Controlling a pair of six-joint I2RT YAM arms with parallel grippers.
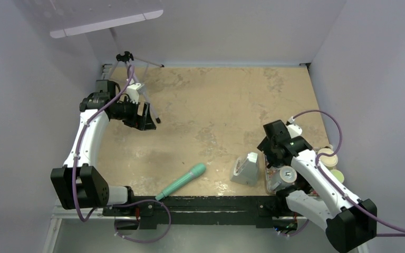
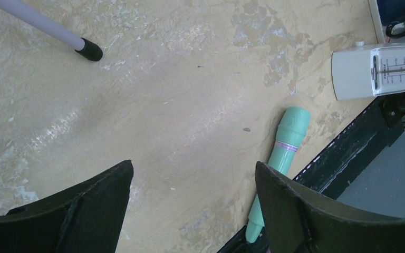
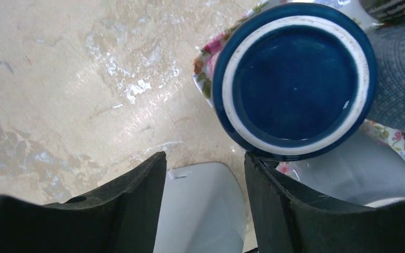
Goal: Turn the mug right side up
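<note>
Right gripper (image 3: 204, 158): jaws partly apart with nothing between them. One fingertip is just beside the mug's edge; whether they touch cannot be told.

Mug (image 3: 295, 79): dark blue, on the floral tray (image 3: 204, 79) at the table's (image 1: 211, 105) 4 o'clock. It is at 4 o'clock from that gripper, with a round blue face ringed in white turned upward.

Left gripper (image 2: 194, 167): jaws wide apart and empty, above the table at 10 o'clock.

Teal handle (image 2: 290, 139): flat on the table, at 6 o'clock.

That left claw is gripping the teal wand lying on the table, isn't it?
Not gripping. The left gripper is open and empty, with only bare table between its jaws. The teal wand does lie on the table, but apart from the gripper. The left wrist view shows this.
</note>
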